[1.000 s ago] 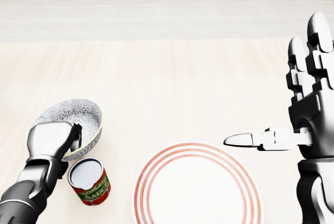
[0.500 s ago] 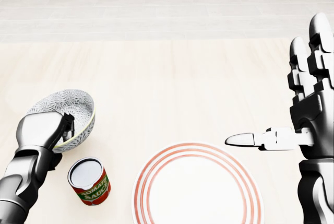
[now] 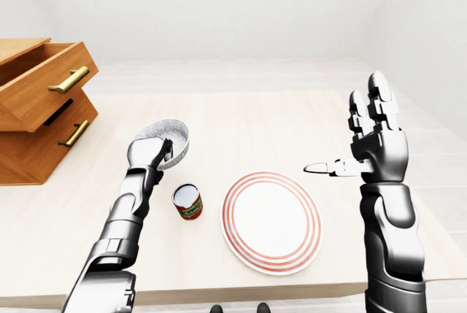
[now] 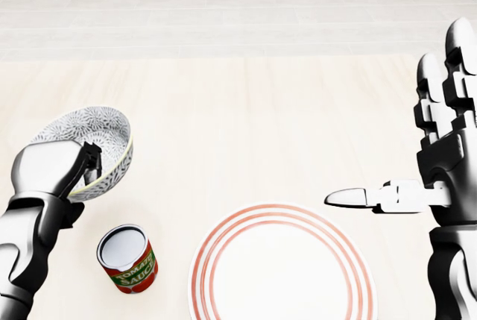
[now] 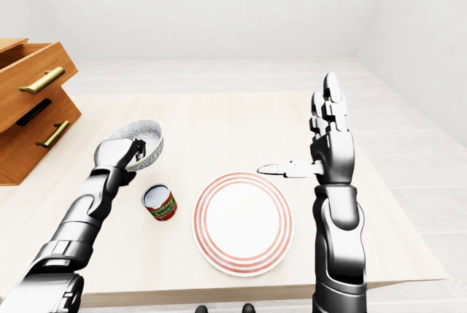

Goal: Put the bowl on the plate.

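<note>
A grey patterned bowl (image 4: 97,141) with a pale green inside rim is tilted and lifted off the table at the left of the head view. My left hand (image 4: 63,169) is shut on its near rim. The white plate (image 4: 279,268) with red rings lies flat at the bottom centre, apart from the bowl. My right hand (image 4: 417,163) is held upright at the right edge, open, thumb pointing left over the plate's right side, holding nothing.
A tomato sauce can (image 4: 128,259) stands upright between the bowl and the plate, just below the bowl. A wooden drawer unit (image 3: 40,109) with an open top drawer sits at the table's left. The table's near edge (image 3: 292,287) runs just below the plate.
My left hand has lifted the bowl up and to the left, away from the can, tilting it more. The right hand, plate and can have hardly moved.
</note>
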